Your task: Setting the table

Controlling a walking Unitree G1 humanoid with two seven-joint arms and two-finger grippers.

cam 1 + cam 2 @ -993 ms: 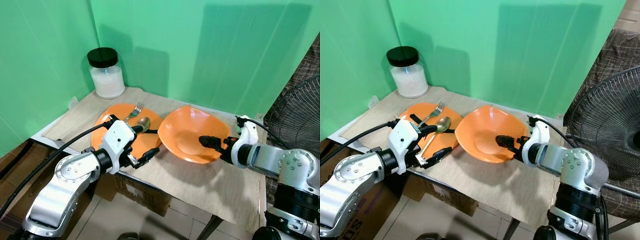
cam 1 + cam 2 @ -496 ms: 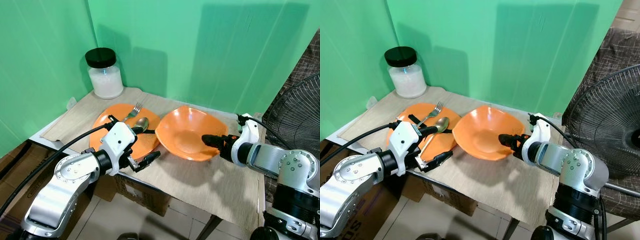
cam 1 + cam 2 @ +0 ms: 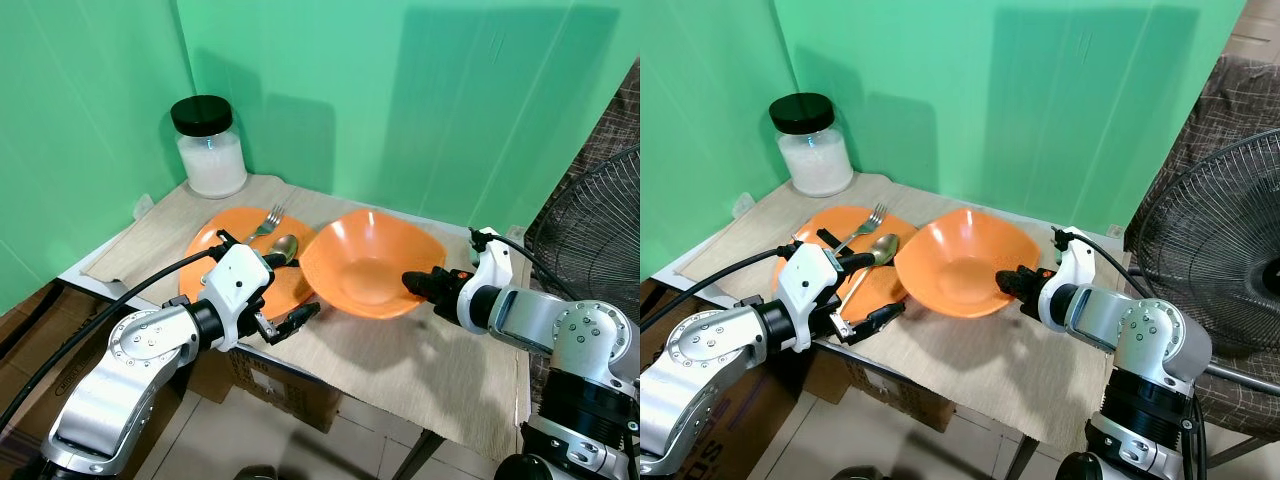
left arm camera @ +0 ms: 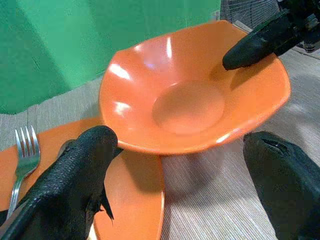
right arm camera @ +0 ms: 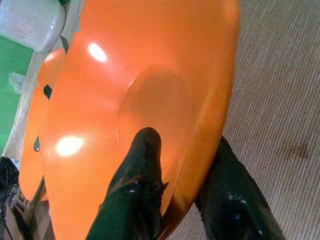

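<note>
Orange bowl, glossy and squarish with rounded corners, is held tilted above the table by the right gripper, whose two black fingers pinch its near right rim, one inside the bowl and one beneath it. The right wrist view makes that grip plain: one finger lies on the shiny inner wall, the other presses the outside, with the rim between them. From the head views the bowl's left edge overlaps the flat orange plate, and the left wrist view shows it hanging just over that plate's edge with a shadow underneath. A metal fork and spoon lie on the plate, the fork nearer the wall. The left gripper hovers at the table's front edge beside the plate, its fingers spread wide with nothing between them. The table is covered with a beige woven cloth, finely ribbed in the wrist views. At the back corner stands a clear jar with a black lid, filled with something white. Green walls close the corner, and a wire-caged fan stands to the right.
</note>
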